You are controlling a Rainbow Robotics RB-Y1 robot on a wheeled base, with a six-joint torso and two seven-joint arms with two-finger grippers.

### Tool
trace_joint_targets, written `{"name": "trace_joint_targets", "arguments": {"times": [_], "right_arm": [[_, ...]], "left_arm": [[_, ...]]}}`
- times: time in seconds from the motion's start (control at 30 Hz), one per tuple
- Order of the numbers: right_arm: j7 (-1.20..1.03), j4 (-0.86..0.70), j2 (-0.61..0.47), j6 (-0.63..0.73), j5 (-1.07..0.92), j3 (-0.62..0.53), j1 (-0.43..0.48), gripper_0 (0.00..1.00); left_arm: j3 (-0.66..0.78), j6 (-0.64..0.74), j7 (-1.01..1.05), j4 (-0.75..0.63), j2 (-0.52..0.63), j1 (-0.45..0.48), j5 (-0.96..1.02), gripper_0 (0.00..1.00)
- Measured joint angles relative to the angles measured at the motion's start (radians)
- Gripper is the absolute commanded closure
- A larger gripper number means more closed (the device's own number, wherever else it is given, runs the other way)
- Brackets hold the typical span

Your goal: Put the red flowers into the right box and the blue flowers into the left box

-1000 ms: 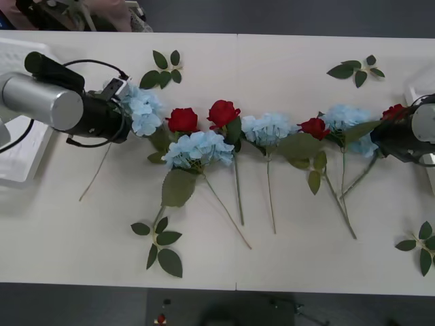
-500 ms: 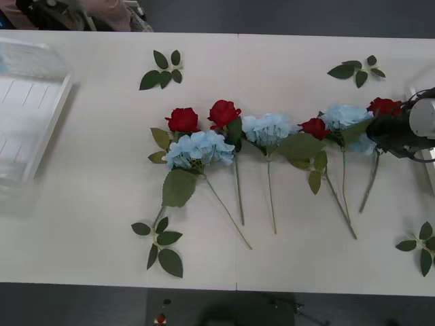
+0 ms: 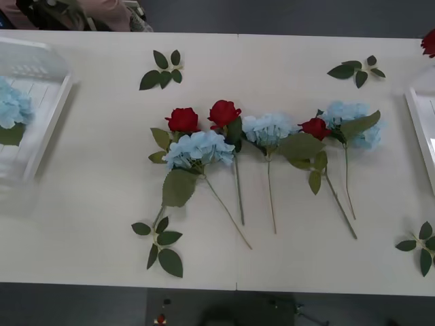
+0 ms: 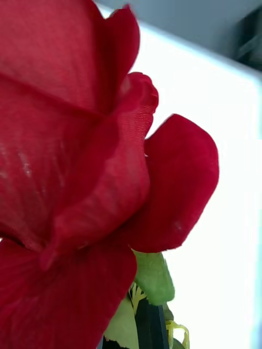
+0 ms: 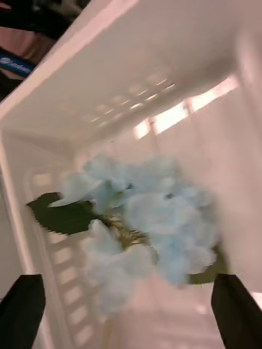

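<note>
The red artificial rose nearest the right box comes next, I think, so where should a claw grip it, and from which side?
Grip the red artificial rose on its thin green stem, below the leaves, coming straight down from above. There the stem lies bare on the white table, while the bloom is crowded by a pale-blue hydrangea head.

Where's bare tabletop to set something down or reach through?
Free: the table strip between the left box and the flower row, and the front edge below the stems. Crowded: the middle, where red flowers and blue flowers overlap. Leaf sprigs dot the back and front corners.
</note>
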Motion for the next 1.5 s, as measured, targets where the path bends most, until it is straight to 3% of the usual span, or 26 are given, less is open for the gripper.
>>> {"name": "trace_joint_targets", "arguments": {"times": [0.13, 0.23, 0.4, 0.5, 0.6, 0.63, 0.7, 0.73, 0.87, 1.1, 1.17, 1.27, 1.3, 1.33, 1.37, 1.4, 1.5], "right_arm": [[0.027, 0.190, 0.020, -0.227, 0.100, -0.002, -0.001, 1.00], [0.027, 0.404, 0.070, -0.393, 0.128, -0.013, -0.001, 1.00], [0.027, 0.612, 0.142, -0.561, 0.197, -0.025, 0.008, 1.00], [0.027, 0.643, 0.164, -0.574, 0.216, -0.024, 0.010, 1.00], [0.026, 0.650, 0.171, -0.575, 0.216, -0.024, 0.010, 1.00], [0.026, 0.650, 0.171, -0.575, 0.216, -0.024, 0.010, 0.73], [0.026, 0.651, 0.171, -0.587, 0.216, -0.024, 0.010, 0.39], [0.026, 0.652, 0.171, -0.604, 0.216, -0.024, 0.010, 0.29], [0.026, 0.652, 0.171, -0.644, 0.212, -0.024, 0.010, 0.09], [0.043, 0.573, 0.155, -0.636, -0.016, -0.020, 0.062, 0.06], [0.071, 0.450, 0.117, -0.567, -0.147, -0.005, 0.104, 0.06], [0.094, 0.145, 0.003, -0.465, -0.410, 0.021, 0.214, 0.06], [0.094, 0.034, -0.040, -0.456, -0.461, 0.023, 0.262, 0.06], [0.092, -0.061, -0.078, -0.452, -0.490, 0.019, 0.311, 0.06], [0.085, -0.149, -0.107, -0.443, -0.512, 0.009, 0.357, 0.06], [0.068, -0.220, -0.131, -0.429, -0.530, -0.011, 0.406, 0.05], [-0.098, -0.377, -0.154, -0.388, -0.521, -0.090, 0.535, 0.06]], "left_arm": [[0.000, 0.000, -0.166, -0.208, 0.097, 0.000, 0.469, 0.00], [0.006, 0.005, -0.196, -0.273, 0.075, 0.000, 0.563, 0.00], [0.069, 0.008, -0.095, -0.088, -0.214, 0.000, 0.554, 0.00], [0.087, 0.006, -0.061, 0.046, -0.387, -0.001, 0.492, 0.00], [0.079, 0.000, -0.061, 0.103, -0.486, -0.001, 0.447, 0.00], [0.073, -0.007, -0.061, 0.112, -0.505, -0.002, 0.428, 0.00], [0.061, -0.014, -0.061, 0.126, -0.532, -0.007, 0.390, 0.00], [0.056, -0.014, -0.061, 0.134, -0.544, -0.011, 0.373, 0.00], [0.049, -0.014, -0.061, 0.183, -0.592, -0.029, 0.360, 0.00], [-0.045, -0.016, -0.061, 0.282, -0.681, -0.112, 0.358, 0.00], [-0.067, -0.022, -0.061, 0.308, -0.710, -0.135, 0.357, 0.00], [-0.062, -0.024, -0.060, 0.355, -0.760, -0.151, 0.348, 0.02], [-0.055, -0.024, -0.061, 0.371, -0.776, -0.154, 0.340, 0.23], [-0.046, -0.024, -0.061, 0.387, -0.789, -0.158, 0.333, 0.51], [-0.038, -0.025, -0.061, 0.402, -0.800, -0.160, 0.330, 0.63], [-0.033, -0.026, -0.061, 0.418, -0.810, -0.162, 0.329, 0.96], [-0.029, -0.045, -0.061, 0.450, -0.824, -0.165, 0.318, 1.00]]}}
